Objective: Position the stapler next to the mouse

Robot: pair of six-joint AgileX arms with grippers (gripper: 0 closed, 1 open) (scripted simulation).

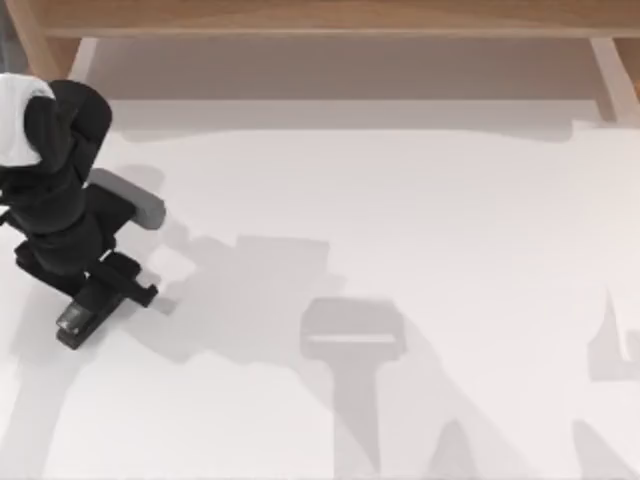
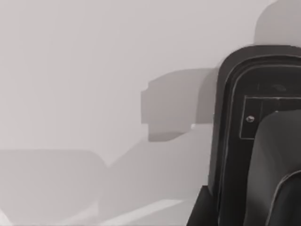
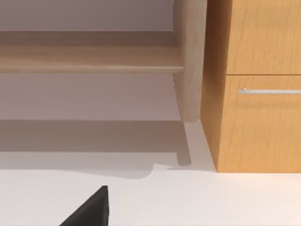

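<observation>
The black stapler (image 1: pixel 76 318) is at the table's far left, one end poking out from under my left gripper (image 1: pixel 103 292), which is shut on it. In the left wrist view the stapler (image 2: pixel 237 141) is very close, rounded end up, with a small screw on its face. The white table shows behind it with grey shadows at its edge. My left arm (image 1: pixel 60 190) rises above it, black with a grey rounded piece. The mouse is out of view. A black tip of my right gripper (image 3: pixel 89 209) shows in the right wrist view.
A wooden shelf (image 1: pixel 320 18) runs along the back of the white table (image 1: pixel 420 220). In the right wrist view a wooden drawer unit (image 3: pixel 258 94) with a metal handle stands beside a shelf leg. Arm shadows lie across the table's middle.
</observation>
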